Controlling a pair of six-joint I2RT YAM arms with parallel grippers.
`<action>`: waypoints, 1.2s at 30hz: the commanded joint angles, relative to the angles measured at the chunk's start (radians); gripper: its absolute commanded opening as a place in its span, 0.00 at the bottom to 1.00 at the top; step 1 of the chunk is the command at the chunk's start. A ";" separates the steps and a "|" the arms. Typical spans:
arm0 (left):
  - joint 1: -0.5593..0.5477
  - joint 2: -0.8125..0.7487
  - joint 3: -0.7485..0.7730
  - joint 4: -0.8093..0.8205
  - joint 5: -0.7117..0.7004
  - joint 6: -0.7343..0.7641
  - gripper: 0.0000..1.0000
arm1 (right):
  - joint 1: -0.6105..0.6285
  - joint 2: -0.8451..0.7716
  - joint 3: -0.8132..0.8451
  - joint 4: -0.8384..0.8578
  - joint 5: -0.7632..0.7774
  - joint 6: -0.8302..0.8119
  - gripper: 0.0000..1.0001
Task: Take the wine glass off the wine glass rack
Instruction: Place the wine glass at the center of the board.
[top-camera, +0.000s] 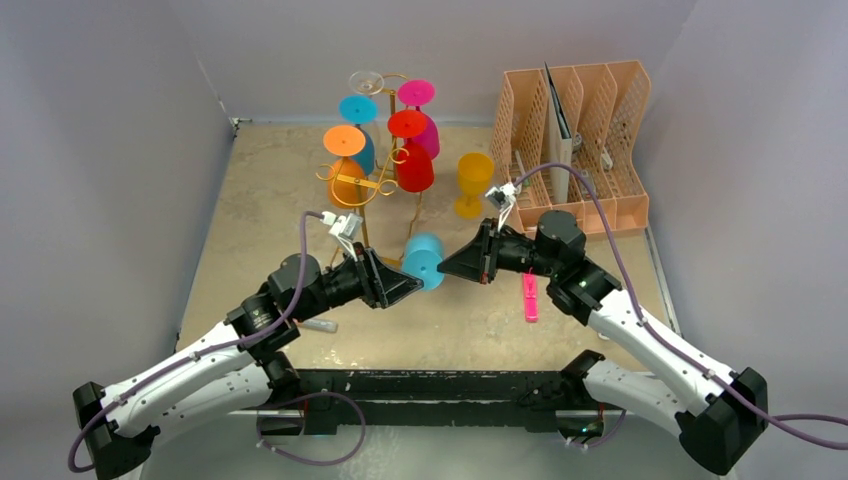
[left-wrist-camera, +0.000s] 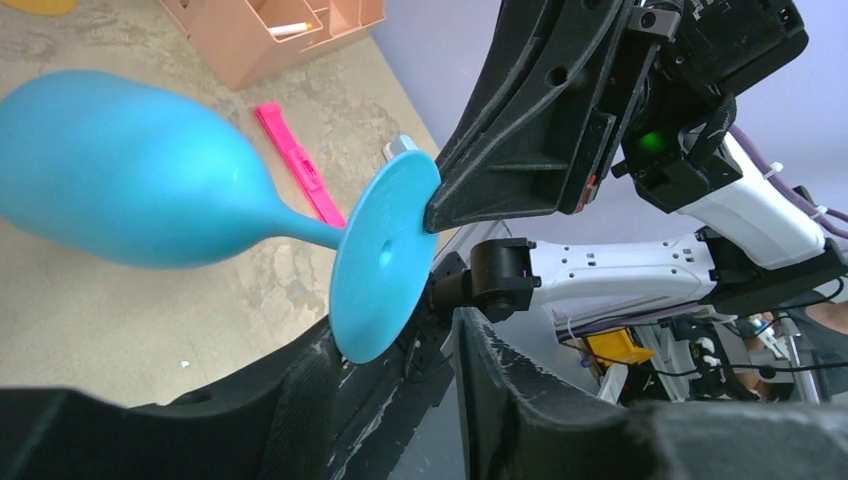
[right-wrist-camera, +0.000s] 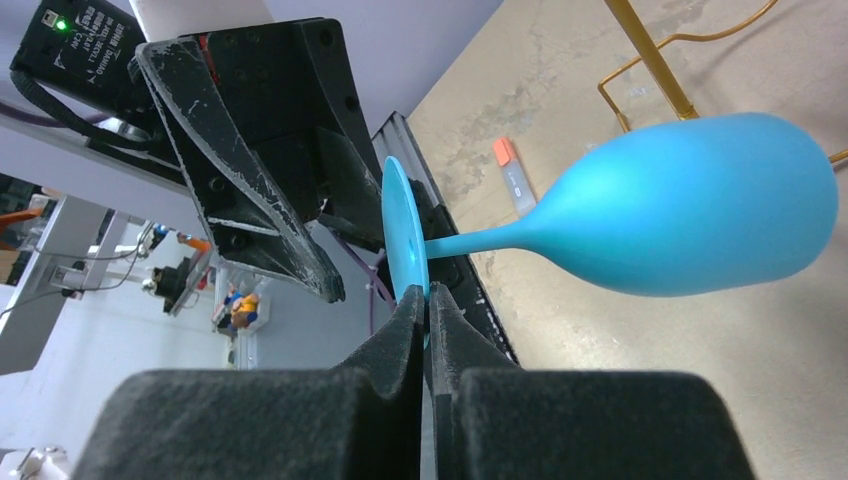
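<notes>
The main risk is the hold itself: the right gripper (right-wrist-camera: 425, 296) pinches only the thin rim of the foot (right-wrist-camera: 402, 240). The glass (top-camera: 424, 260) hangs upside down, so the weight of the bowl (right-wrist-camera: 690, 205) hangs below that pinch. The glass could swivel in the pads or slip out and drop onto the table (top-camera: 300, 180). A second risk is the left gripper (top-camera: 408, 288). Its fingers stand apart around the foot, so any sideways pull could knock the disc and lever it loose. The bowl also points down toward the table, and a swing toward the rack could strike the gold post or the other glasses (top-camera: 412, 165) hanging there. In the top view both arms reach inward from the lower corners, elbows bent, wrists level. Their tips nearly meet at centre frame, just below the rack. The glass is off the rack, held in the air between them. Whether the left fingers touch the foot I cannot tell.
</notes>
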 joint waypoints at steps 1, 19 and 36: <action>0.003 -0.006 0.027 0.098 0.047 0.003 0.38 | 0.000 0.010 0.040 0.026 -0.076 0.038 0.00; 0.021 0.044 0.067 0.101 0.167 0.073 0.00 | -0.014 0.066 0.166 -0.150 -0.260 0.005 0.21; 0.021 0.108 0.130 0.044 0.268 0.148 0.14 | -0.014 0.008 0.098 0.054 -0.224 0.028 0.00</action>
